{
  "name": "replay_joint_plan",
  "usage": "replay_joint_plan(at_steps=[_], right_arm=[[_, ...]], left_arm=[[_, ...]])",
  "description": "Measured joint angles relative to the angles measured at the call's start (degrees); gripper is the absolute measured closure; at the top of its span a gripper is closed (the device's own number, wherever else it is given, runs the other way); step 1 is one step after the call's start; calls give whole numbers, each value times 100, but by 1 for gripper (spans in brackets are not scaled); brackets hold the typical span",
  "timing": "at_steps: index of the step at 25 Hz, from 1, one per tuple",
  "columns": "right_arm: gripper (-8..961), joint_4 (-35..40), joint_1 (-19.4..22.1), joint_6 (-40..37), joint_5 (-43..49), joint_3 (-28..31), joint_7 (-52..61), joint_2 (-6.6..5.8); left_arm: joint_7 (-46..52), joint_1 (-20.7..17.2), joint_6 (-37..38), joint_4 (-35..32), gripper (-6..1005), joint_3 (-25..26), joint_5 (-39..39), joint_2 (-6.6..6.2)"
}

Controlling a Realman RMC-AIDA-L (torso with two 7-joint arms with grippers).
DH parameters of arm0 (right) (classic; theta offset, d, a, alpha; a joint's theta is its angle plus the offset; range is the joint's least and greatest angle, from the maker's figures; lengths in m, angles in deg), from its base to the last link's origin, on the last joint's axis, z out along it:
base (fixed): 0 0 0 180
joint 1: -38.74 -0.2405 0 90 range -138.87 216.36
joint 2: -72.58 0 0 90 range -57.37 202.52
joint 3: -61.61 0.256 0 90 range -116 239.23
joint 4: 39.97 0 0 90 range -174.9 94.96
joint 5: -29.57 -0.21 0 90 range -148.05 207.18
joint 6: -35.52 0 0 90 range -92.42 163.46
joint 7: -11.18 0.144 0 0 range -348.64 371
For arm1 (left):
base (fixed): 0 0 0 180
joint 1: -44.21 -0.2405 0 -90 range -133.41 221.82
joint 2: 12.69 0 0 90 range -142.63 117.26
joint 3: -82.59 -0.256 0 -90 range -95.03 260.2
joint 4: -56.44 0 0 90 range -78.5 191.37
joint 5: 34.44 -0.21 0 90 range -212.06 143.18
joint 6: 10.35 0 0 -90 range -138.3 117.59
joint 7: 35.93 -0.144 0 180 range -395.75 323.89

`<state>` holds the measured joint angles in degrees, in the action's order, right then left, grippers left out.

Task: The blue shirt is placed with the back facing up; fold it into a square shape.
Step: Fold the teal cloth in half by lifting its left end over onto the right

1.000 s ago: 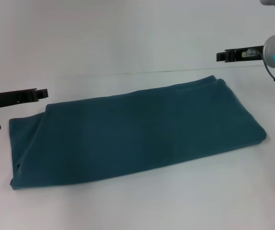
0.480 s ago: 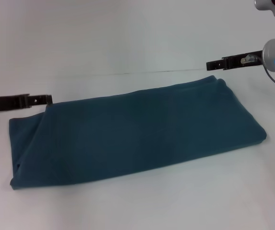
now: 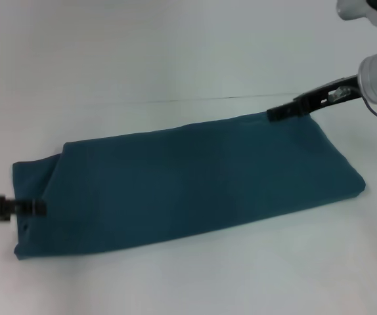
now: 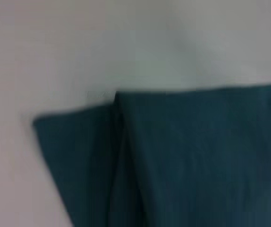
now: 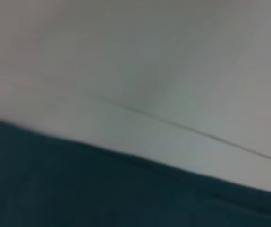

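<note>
The dark teal-blue soft-fabric shirt point(image 3: 188, 180) lies folded long; both hands have moved to its ends, left hand point(image 3: 34, 207) and right hand point(image 3: 277, 113), grip unclear, probably readying the crosswise fold.

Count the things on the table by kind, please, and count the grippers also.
blue shirt, folded into a long band: 1
grippers: 2, the left gripper at the shirt's left end, the right gripper at its far right corner
Total: 3

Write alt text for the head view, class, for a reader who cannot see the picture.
A blue shirt, folded into a long band, lies across a white table. The right tool reaches over the band's far right corner, and the left tool sits low at its left end.
</note>
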<state>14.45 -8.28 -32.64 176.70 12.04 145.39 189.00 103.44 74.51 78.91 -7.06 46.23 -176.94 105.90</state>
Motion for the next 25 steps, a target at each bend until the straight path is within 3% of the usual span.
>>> replay_joint_plan(at_steps=[5,13,17,25], right_arm=[[24,190,-55,-583,-39,0,-324,67],[25,221,-54,-650,-113,-16,-456,126],[26,223,-52,-654,-115,-19,-486,135],[26,296,-52,-652,-116,-107,-578,162]], left_arm=[[-48,-88,311,-64,76,-46,-237,122],[583,-139,394,-151,90,-95,-480,158],[1032,-116,416,-342,97,-123,-865,274],[1434,75,382,44,110,-125,-971,266]])
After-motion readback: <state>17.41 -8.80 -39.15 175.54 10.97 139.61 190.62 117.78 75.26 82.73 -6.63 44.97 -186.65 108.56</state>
